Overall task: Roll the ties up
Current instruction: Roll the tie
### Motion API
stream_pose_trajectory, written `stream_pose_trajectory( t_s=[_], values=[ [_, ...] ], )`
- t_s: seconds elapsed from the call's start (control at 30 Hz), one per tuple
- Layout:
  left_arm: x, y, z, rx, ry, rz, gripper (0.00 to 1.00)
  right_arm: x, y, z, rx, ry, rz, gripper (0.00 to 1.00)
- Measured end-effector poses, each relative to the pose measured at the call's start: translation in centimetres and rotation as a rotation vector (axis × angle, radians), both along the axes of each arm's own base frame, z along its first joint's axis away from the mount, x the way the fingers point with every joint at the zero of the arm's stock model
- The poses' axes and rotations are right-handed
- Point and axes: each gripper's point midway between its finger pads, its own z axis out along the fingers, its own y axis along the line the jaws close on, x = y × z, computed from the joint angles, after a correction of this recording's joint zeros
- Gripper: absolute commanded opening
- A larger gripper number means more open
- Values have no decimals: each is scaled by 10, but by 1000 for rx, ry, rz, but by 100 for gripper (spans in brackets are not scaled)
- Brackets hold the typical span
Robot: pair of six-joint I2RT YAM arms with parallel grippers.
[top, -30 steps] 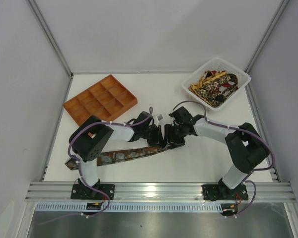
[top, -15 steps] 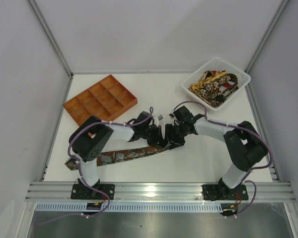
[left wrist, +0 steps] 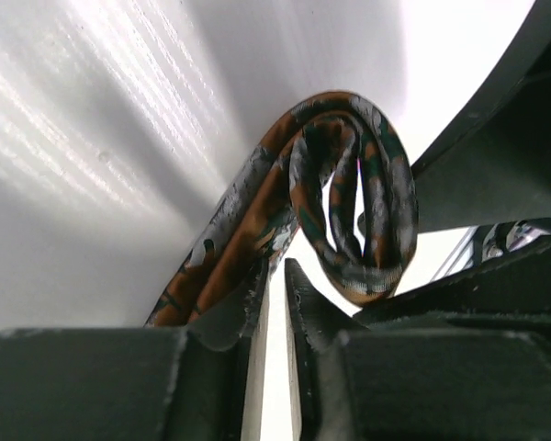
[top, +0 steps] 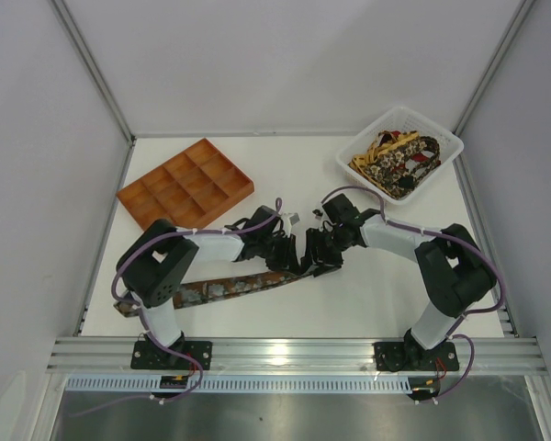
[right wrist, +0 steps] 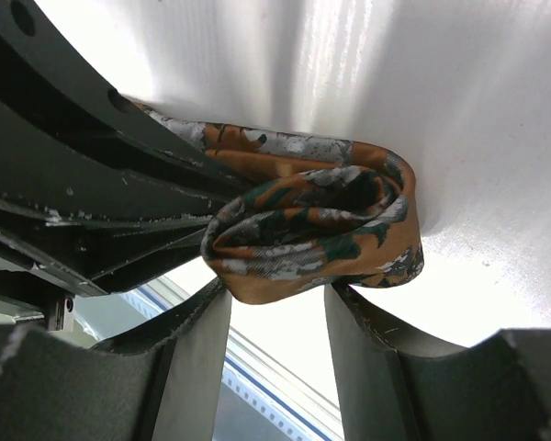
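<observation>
A brown, rust-orange and dark-patterned tie (top: 220,288) lies along the near table. Its right end is curled into a loose roll (left wrist: 354,220), also seen in the right wrist view (right wrist: 317,230). My left gripper (top: 292,260) sits at the roll's left side. Its fingers (left wrist: 257,308) are closed to a thin empty slit, with the flat strip running past the left finger. My right gripper (top: 314,257) is open. Its fingertips (right wrist: 349,308) touch the roll's underside, one on each side of its middle. More ties (top: 395,158) lie heaped in the white basket.
The white basket (top: 399,111) stands at the back right. An orange compartment tray (top: 239,197) stands at the back left. Both arms meet at the table's middle, and the left arm's fingers fill the left of the right wrist view.
The left arm's elbow has swung left and lower. The left gripper has edged slightly left, while the right one has stayed in place with the roll. The tie's flat part has barely shifted.
</observation>
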Motion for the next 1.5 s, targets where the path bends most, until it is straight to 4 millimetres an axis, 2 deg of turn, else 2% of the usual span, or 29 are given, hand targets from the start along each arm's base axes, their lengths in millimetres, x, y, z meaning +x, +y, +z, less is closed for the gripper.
stream_pose_trajectory(
  t_s=[0.17, 0.37, 0.57, 0.73, 1.2, 1.5],
  values=[
    [-2, 6, 5, 20, -16, -5, 20, 1, 2, 3, 8, -6, 18, 51],
    [1, 12, 30, 6, -63, 2, 17, -1, 1, -1, -1, 10, 44, 51],
    [25, 20, 53, -7, -117, 64, 17, -4, -1, -3, -5, 18, 57, 50],
    [39, 10, 65, -67, -120, 90, 17, -4, -1, -3, -4, 18, 58, 50],
    [44, -17, 55, -184, -18, 87, 15, -2, 0, -1, -1, 13, 58, 50],
    [35, -16, 47, -212, 13, 86, 9, 3, 2, 4, 5, 3, 55, 50]
  ],
)
